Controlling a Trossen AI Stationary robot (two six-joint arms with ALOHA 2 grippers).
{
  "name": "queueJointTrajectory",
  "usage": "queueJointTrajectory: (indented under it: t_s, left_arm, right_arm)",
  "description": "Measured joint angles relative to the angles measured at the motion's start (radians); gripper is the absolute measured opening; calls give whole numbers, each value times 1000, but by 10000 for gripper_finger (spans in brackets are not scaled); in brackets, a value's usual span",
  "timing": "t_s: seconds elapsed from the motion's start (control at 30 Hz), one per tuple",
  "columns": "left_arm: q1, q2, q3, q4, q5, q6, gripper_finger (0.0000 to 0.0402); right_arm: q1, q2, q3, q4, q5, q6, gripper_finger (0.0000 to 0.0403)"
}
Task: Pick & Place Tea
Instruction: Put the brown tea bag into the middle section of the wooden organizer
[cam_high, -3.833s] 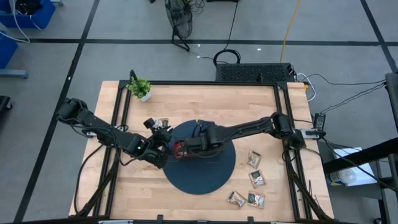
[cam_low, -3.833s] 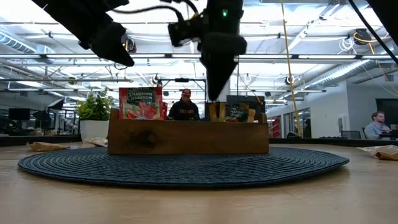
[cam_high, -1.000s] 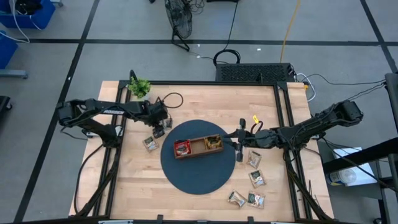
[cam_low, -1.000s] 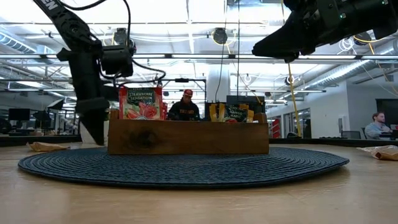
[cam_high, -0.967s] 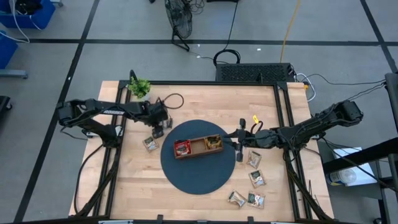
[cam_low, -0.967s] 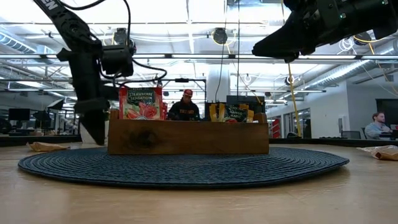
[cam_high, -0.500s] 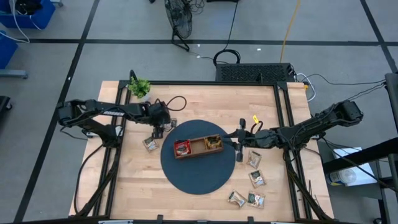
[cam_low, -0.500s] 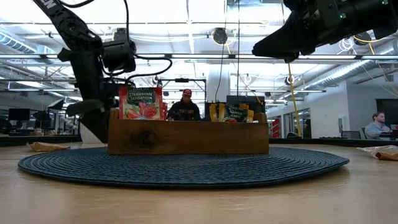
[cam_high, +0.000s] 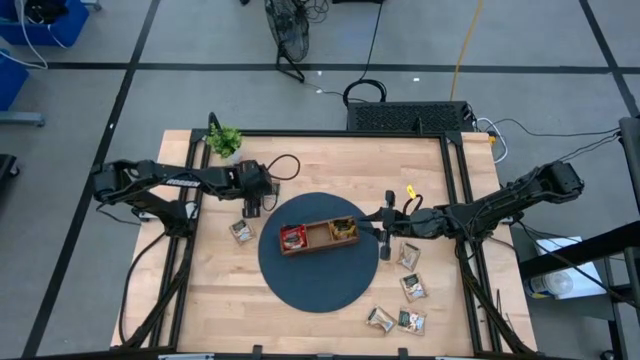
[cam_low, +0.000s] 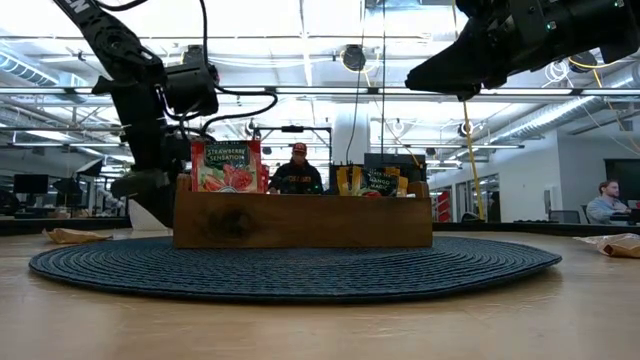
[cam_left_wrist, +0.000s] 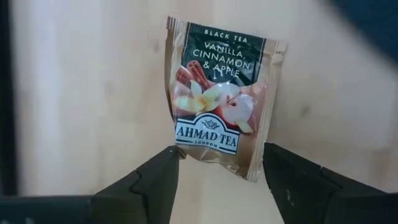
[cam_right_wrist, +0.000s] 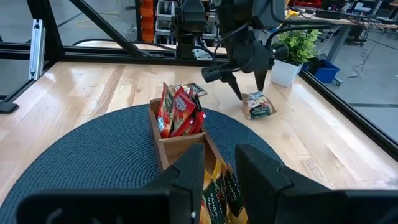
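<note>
Wooden bench (cam_high: 320, 160) top carrying a round dark woven mat (cam_high: 320, 292), on which stands a three-compartment wooden tray (cam_high: 321, 236); red sachets (cam_high: 291, 237) fill its end nearer the left arm and dark-green sachets (cam_high: 344, 229) its other end, while the middle compartment is empty. Left gripper (cam_left_wrist: 219, 163) hangs over a vanilla, cinnamon and apple tea sachet (cam_left_wrist: 221, 93) lying flat on bare wood off the mat's edge, its fingers (cam_left_wrist: 149, 182) spread less wide than the sachet, one by each corner of its near edge, not closed on it. In the low view this sachet is hidden behind the tray. Right gripper (cam_high: 386, 222) hovers at the mat's opposite rim, beside the tray's dark-green end, fingers (cam_right_wrist: 256, 168) narrowly parted and holding nothing. Loose sachets (cam_high: 405, 288) lie on the bench beyond the mat on the right arm's side, well apart from the tray. A small potted plant (cam_high: 225, 141) stands at a far corner.
</note>
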Motion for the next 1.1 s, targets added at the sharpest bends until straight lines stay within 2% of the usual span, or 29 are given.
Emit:
queueJointTrajectory:
  t_s: [0.13, 0.43, 0.7, 0.83, 0.93, 1.1]
  left_arm:
    - [-31, 0, 0, -63, -95, 11, 230]
    - [-132, -1, 1, -106, -178, -17, 224]
    - [-277, -1, 1, -110, -488, 18, 225]
    - [-337, -1, 1, -110, -607, 19, 225]
    - [-379, -1, 1, -106, -652, 18, 225]
    - [-455, -1, 44, -69, -672, 19, 225]
  right_arm:
    - [0, 0, 0, 0, 0, 0, 77]
    - [0, 0, 0, 0, 2, -12, 77]
    - [0, 0, 0, 0, 4, -14, 77]
    - [-2, 0, 0, 7, 5, -14, 77]
    - [-3, 0, 0, 7, 5, -14, 77]
    - [-22, 5, 0, 20, 5, 2, 77]
